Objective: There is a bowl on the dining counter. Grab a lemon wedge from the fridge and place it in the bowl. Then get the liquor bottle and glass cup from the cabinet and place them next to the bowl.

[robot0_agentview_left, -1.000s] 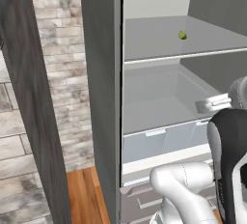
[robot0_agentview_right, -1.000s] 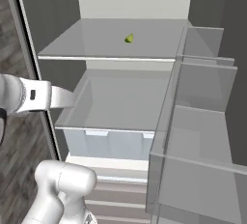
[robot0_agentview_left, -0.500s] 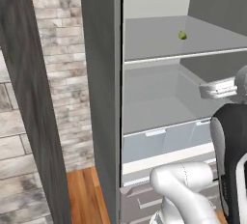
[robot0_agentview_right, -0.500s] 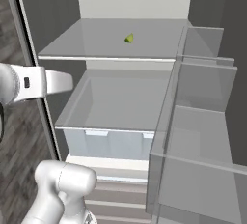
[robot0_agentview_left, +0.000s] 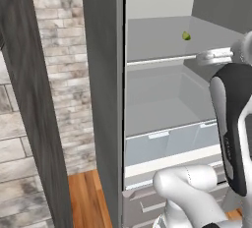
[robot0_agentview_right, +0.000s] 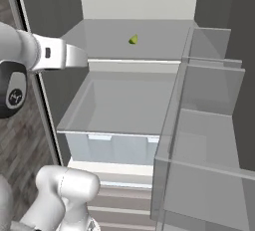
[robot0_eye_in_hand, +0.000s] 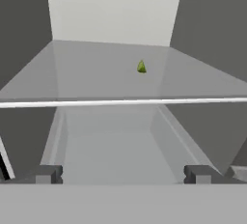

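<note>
Pincer wide, empty, level with the shelf edge; lemon wedge at 12 o'clock.

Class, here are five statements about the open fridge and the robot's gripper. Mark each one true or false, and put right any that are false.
1. The lemon wedge lies on the glass shelf of the fridge. True.
2. The gripper is shut on the lemon wedge. False: its jaws stand wide open and hold nothing, and the wedge lies well beyond them.
3. The lemon wedge sits inside the drawer under the shelf. False: it rests on the shelf above the drawer.
4. In the hand view the gripper's fingertips are below the front edge of the shelf. True.
5. Several bottles stand beside the wedge on the shelf. False: the wedge is alone there.
</note>
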Robot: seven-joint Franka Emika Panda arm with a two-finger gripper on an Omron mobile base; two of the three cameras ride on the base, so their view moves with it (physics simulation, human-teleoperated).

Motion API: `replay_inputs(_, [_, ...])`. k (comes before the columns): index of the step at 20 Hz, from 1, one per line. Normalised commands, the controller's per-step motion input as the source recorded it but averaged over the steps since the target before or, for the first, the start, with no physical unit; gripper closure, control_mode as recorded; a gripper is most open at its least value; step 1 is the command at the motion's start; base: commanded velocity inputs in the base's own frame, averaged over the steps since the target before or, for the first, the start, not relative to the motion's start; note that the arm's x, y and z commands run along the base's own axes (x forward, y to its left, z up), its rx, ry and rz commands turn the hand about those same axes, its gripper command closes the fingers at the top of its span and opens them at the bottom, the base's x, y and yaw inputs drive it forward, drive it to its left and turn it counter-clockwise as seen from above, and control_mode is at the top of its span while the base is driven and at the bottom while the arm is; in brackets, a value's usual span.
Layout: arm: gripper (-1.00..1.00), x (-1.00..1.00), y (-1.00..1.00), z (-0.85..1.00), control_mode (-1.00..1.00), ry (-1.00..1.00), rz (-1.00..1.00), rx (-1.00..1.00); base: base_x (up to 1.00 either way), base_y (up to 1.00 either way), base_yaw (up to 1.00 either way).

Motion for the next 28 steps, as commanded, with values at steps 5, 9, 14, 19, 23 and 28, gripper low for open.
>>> replay_inputs(5, [-1.0, 0.64, -0.17, -0.02, -1.0, -0.1, 0.0, 0.0, 0.0, 0.0, 0.0])
replay_inputs(9, [-1.0, 0.53, -0.11, -0.11, -1.0, -0.13, 0.0, 0.0, 0.0, 0.0, 0.0])
replay_inputs(14, [-1.0, 0.31, -0.02, -0.05, -1.0, -0.12, 0.0, 0.0, 0.0, 0.0, 0.0])
replay_inputs(19, [-1.0, 0.04, -0.03, 0.0, -1.0, 0.0, 0.0, 0.0, 0.0, 0.0, 0.0])
replay_inputs(23, [-1.0, 0.02, -0.07, 0.0, -1.0, 0.0, 0.0, 0.0, 0.0, 0.0, 0.0])
replay_inputs(28, [-1.0, 0.05, -0.08, 0.0, -1.0, 0.0, 0.0, 0.0, 0.0, 0.0, 0.0])
